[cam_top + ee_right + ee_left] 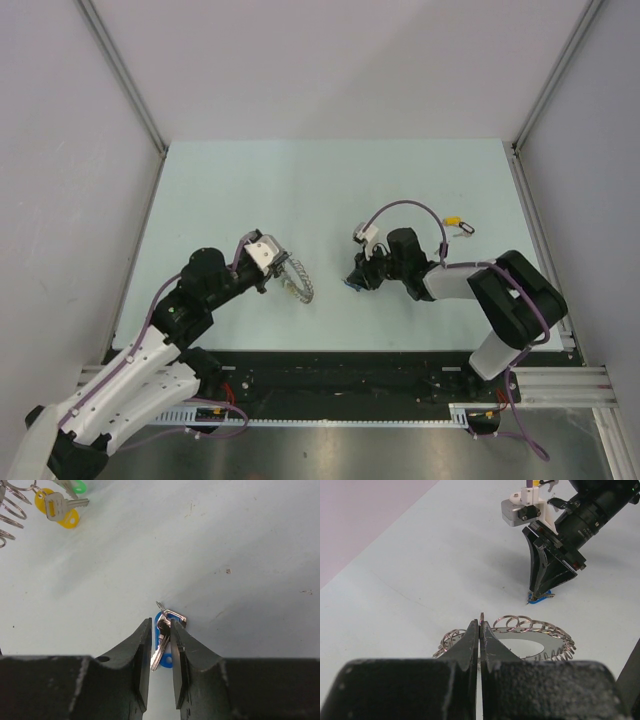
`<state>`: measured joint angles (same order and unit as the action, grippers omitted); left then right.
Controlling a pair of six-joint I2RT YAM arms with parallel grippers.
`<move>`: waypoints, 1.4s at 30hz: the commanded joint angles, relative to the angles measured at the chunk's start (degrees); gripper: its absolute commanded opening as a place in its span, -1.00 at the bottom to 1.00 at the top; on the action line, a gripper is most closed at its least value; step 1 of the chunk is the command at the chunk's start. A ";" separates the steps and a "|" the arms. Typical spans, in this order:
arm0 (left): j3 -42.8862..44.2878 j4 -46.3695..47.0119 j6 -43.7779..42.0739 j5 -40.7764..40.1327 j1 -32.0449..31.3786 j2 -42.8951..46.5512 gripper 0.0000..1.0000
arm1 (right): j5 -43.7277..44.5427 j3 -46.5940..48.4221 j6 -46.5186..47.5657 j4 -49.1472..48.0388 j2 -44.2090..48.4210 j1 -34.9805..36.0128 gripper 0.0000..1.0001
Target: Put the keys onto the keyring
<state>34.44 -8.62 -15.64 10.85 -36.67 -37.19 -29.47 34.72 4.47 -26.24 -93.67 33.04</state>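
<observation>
The keyring (298,282), a silver band edged with wire loops, lies left of centre. My left gripper (276,268) is shut on one loop of the keyring (540,630), its jaws pressed together in the left wrist view (481,624). A blue-tagged key (165,630) lies on the table (300,190) between the fingers of my right gripper (161,621). The right finger touches it and a narrow gap remains on the left. From above, the right gripper (356,281) points down at this blue key (351,287), a short way right of the keyring.
A yellow-tagged key (56,507) and a green tag (76,486) lie beside ring loops (11,506) at the upper left of the right wrist view. Another yellow-tagged key (453,222) with a black-edged clip (467,230) lies at the right. Grey walls enclose the table.
</observation>
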 commanded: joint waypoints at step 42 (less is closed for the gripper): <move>0.54 4.23 -1.68 1.19 0.37 -0.95 -0.99 | -4.28 1.14 3.88 -9.09 -6.97 0.27 -1.00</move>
<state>34.44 -8.27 -16.14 10.87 -36.56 -38.59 -33.08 34.85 7.38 -34.26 -100.31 33.04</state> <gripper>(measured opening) 0.006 0.010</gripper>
